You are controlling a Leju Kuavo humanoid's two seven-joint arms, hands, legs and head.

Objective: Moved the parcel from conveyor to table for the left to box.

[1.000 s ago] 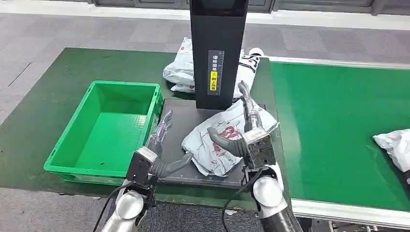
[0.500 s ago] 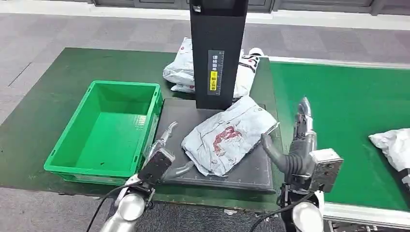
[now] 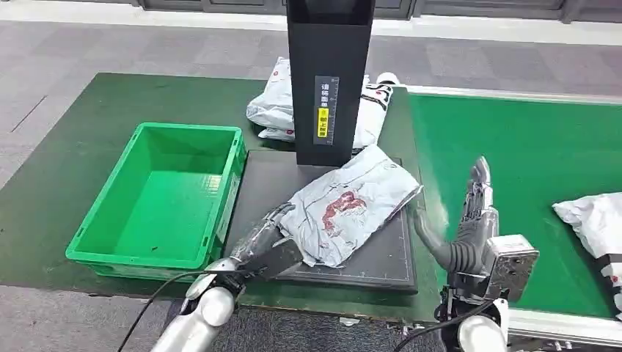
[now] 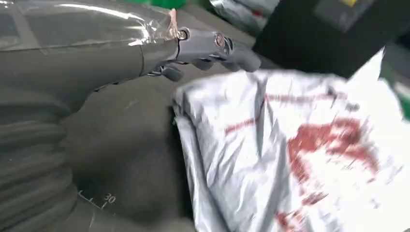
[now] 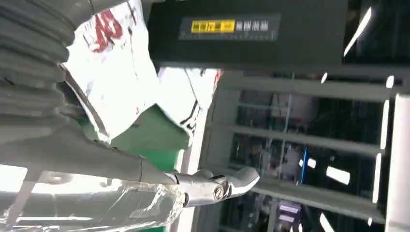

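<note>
Head view: nearest to us, our left hand lies low on the dark scale plate, fingers loosely apart and holding nothing, its fingertips just touching the near left edge of the parcel. Our right hand stands upright just beside the plate's right edge, over the green conveyor, fingers straight and spread, empty and apart from the parcel.

The parcel is a grey plastic mailer with a red mark, lying flat on the plate and creased all over. We judge it light, soft and floppy, with a slick skin that may slide under the fingers. It will sag if lifted by a corner, so the folded near-left edge, where the film bunches, looks the surest place to pinch.

To the left stands the green box, open. Behind the parcel rises a black scanner post, with more mailers behind it. Far right, another mailer lies on the conveyor.
</note>
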